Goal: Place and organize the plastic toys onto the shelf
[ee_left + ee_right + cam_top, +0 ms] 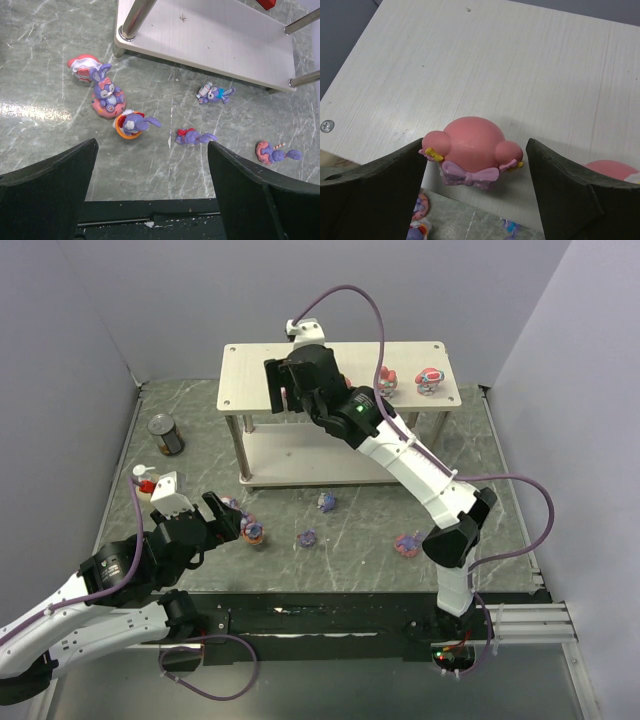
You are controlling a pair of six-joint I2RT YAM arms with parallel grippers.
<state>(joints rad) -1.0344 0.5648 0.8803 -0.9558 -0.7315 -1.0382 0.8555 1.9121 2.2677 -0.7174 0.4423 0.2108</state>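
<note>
Left pincer (152,150) hangs wide open over the near-left part of the tabletop (360,515), with six loose toys (132,123) scattered beyond it across the middle, in front of the shelf (340,355) standing mid far edge. Right pincer (475,146), jaws wide, straddles a pink round-headed toy (470,137) standing at the near edge of the shelf's upper level, contact unclear. Further right, two red-hooded toys (387,380) stand on that same level.

light: bright, even | shadows: soft | glare: floor sheen | focus: sharp
</note>
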